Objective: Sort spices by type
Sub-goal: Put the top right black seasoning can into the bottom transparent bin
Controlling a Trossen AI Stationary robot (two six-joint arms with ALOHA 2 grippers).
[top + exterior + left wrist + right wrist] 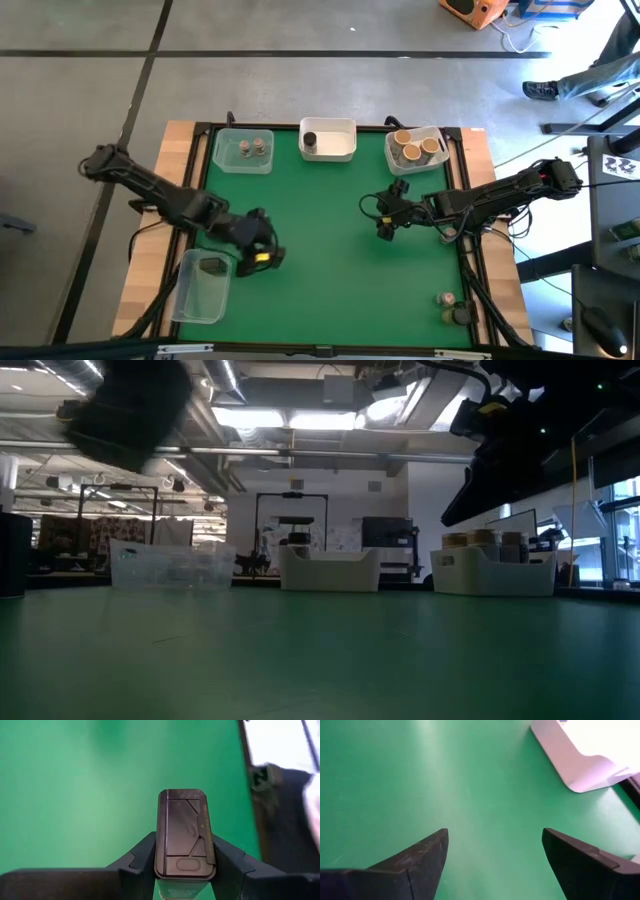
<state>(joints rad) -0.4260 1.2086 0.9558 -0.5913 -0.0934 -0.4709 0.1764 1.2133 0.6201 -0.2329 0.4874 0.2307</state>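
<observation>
Item held: one dark, blocky, flat-topped spice container, clamped between the two dark fingers of the left gripper. In the left wrist view the jaws press its two long flanks, and its long axis runs straight out ahead along the fingers' own line.

Position: above the green table mat at the near left, the gripper just beside the clear rectangular plastic tub at the table's near-left corner. The tub lies to the outer, near side of the jaws and already holds one dark item; likely the same type, though detail is too small to confirm.

Governing relation: tub immediately beside the loaded jaws, so the coming placement appears to call for a short sideways carry toward the table edge, then release over the tub's open top.

Right gripper: jaws spread wide and empty, over bare mat right of centre, well apart from the held container.

Other stock: a clear tub with two grey-lidded jars, a white tub with one dark cylinder, a white tub with tan-lidded jars along the far edge; unsorted small jars at the near right corner, nearer the right arm.
</observation>
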